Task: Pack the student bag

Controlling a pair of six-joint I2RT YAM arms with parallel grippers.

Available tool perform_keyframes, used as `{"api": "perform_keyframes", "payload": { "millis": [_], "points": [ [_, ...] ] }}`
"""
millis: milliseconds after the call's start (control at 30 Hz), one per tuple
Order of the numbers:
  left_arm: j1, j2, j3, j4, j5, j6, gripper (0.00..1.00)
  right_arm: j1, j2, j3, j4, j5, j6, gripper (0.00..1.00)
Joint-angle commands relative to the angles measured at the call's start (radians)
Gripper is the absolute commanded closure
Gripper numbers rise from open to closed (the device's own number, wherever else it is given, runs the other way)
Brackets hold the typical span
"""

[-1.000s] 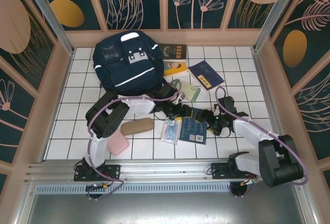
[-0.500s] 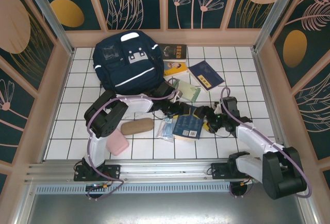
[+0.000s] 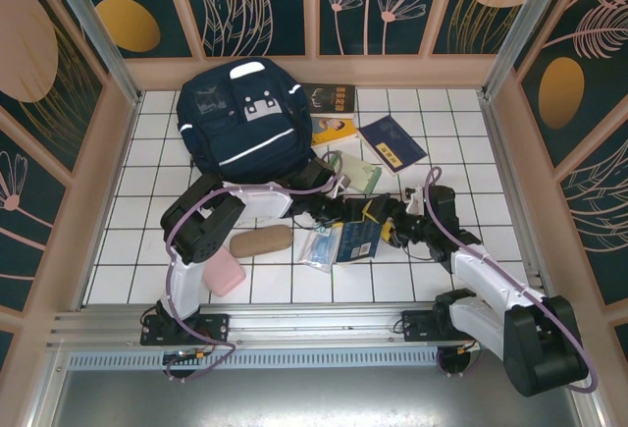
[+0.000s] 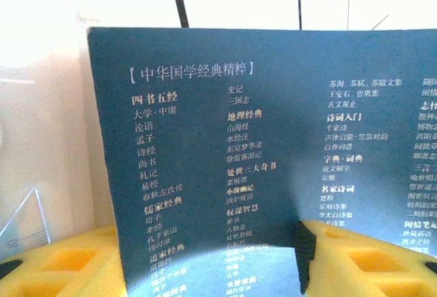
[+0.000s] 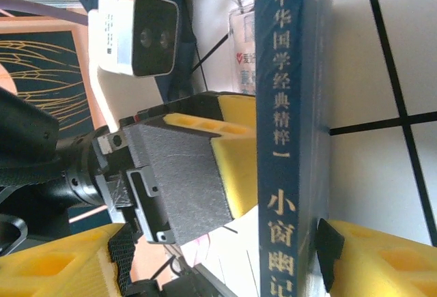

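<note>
Left gripper [image 4: 208, 263], jaws apart, props book [image 4: 273, 140] on edge with one finger so right gripper [image 5: 222, 263], wide, straddles the spine to pinch.

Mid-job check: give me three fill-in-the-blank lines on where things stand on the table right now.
1. The backpack lies in the far ____ corner of the table.
2. The left hand and right hand meet at a dark blue book; their finger pads are ____.
3. The oval case left of that book is ____.
Missing words: left; yellow; brown.
</note>
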Motion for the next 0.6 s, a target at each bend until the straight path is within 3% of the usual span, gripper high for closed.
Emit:
{"api": "perform_keyframes", "payload": {
  "millis": [0,267,333,567],
  "points": [
    [-0.024,0.004,-0.044,-0.054,-0.007,-0.006,0.40,0.004,-0.004,-0.009,0.004,0.031,-0.040,0.30],
    [-0.024,-0.015,-0.057,-0.020,0.018,-0.013,0.45,0.003,0.041,-0.034,0.101,0.069,0.010,0.58],
    [-0.025,-0.027,-0.059,-0.022,0.014,-0.010,0.47,0.002,0.061,-0.030,0.097,0.081,0.002,0.60],
    [-0.025,-0.092,-0.052,-0.073,-0.077,0.032,0.48,-0.002,0.063,-0.060,0.112,0.127,-0.016,0.84]
  ]
}}
